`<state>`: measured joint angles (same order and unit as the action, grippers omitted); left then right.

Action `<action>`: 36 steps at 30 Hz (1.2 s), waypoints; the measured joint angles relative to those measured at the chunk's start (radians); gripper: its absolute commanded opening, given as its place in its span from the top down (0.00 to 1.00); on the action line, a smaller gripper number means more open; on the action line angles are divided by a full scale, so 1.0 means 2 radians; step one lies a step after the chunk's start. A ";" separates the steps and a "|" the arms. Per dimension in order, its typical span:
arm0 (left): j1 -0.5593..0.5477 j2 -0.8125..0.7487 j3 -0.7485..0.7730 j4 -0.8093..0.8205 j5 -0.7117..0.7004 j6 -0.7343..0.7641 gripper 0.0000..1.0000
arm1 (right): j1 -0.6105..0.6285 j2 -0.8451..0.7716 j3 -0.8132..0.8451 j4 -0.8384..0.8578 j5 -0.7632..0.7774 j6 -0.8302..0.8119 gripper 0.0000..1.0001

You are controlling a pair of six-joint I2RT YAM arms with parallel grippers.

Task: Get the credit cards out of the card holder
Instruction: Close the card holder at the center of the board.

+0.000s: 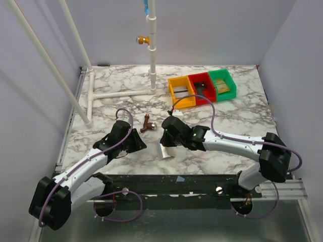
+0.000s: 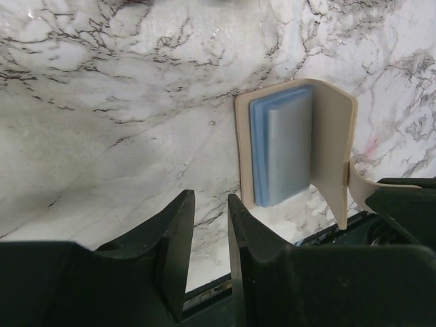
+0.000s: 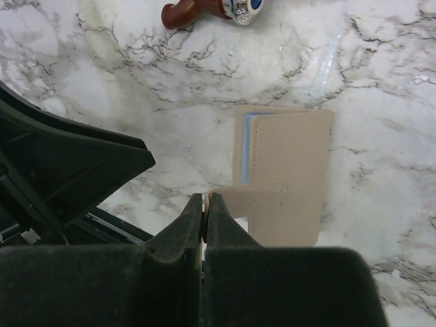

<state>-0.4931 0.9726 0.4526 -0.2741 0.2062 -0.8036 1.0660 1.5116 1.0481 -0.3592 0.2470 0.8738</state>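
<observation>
Your marble counter (image 1: 237, 118) carries a row of three bins (image 1: 182, 103), yellow, red and green, at its far right. Both of your arms reach toward the middle, close to the front edge. The beige card holder (image 3: 289, 163) lies there on the counter between the two hands. Its cover is lifted partway off a stack of pale blue cards (image 2: 283, 146). Your right hand (image 3: 206, 204) is pinched together on the end of the holder's strap (image 3: 255, 196). Your left hand (image 2: 210, 197) hovers just beside the holder, with its fingers slightly apart and nothing between them. A small brown-and-silver object (image 3: 187, 12) lies farther back.
</observation>
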 measured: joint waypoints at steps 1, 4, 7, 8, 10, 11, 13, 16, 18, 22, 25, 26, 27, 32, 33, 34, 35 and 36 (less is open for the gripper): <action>0.002 -0.003 0.000 -0.005 -0.002 0.001 0.72 | 0.001 0.005 0.002 0.004 -0.002 0.001 0.99; 0.006 -0.012 0.000 -0.015 -0.007 0.004 0.72 | 0.001 0.025 0.010 0.017 -0.011 0.004 0.99; 0.010 -0.022 0.000 -0.023 -0.009 0.005 0.72 | 0.003 0.048 0.020 0.026 -0.017 0.006 0.99; 0.011 -0.024 0.000 -0.026 -0.009 0.006 0.72 | 0.004 0.058 0.025 0.028 -0.018 0.006 0.99; 0.014 -0.029 0.000 -0.031 -0.010 0.006 0.72 | 0.007 0.075 0.033 0.032 -0.022 0.006 0.98; 0.015 -0.031 0.000 -0.033 -0.010 0.007 0.72 | 0.008 0.083 0.036 0.034 -0.024 0.006 0.96; 0.018 -0.034 0.000 -0.034 -0.010 0.008 0.71 | 0.011 0.097 0.041 0.037 -0.028 0.006 0.89; 0.020 -0.037 0.000 -0.035 -0.010 0.010 0.71 | 0.014 0.109 0.042 0.038 -0.032 0.006 0.66; 0.021 -0.038 0.000 -0.036 -0.010 0.011 0.71 | 0.015 0.111 0.042 0.039 -0.035 0.006 0.53; 0.021 -0.040 0.000 -0.037 -0.010 0.011 0.71 | 0.016 0.111 0.045 0.041 -0.039 0.005 0.32; 0.022 -0.041 0.000 -0.037 -0.010 0.011 0.70 | 0.016 0.111 0.048 0.041 -0.039 0.003 0.19; 0.022 -0.042 0.000 -0.037 -0.010 0.011 0.70 | 0.016 0.111 0.048 0.041 -0.039 0.003 0.16; 0.023 -0.042 0.000 -0.038 -0.010 0.011 0.70 | 0.016 0.110 0.049 0.041 -0.039 0.002 0.14; 0.023 -0.043 0.007 -0.044 -0.010 0.012 0.69 | 0.016 0.103 0.051 0.041 -0.039 -0.002 0.06; 0.023 -0.044 0.009 -0.044 -0.010 0.013 0.69 | 0.016 0.101 0.052 0.041 -0.038 -0.003 0.05; 0.023 -0.045 0.010 -0.044 -0.010 0.013 0.69 | 0.016 0.098 0.052 0.041 -0.038 -0.004 0.04; 0.023 -0.045 0.012 -0.046 -0.010 0.014 0.69 | 0.016 0.094 0.053 0.041 -0.037 -0.004 0.02; 0.023 -0.046 0.014 -0.047 -0.010 0.015 0.68 | 0.016 0.091 0.053 0.040 -0.036 -0.005 0.00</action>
<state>-0.4461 0.8814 0.4816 -0.3676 0.1871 -0.7738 1.0988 1.6936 1.1534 -0.2783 0.1757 0.8639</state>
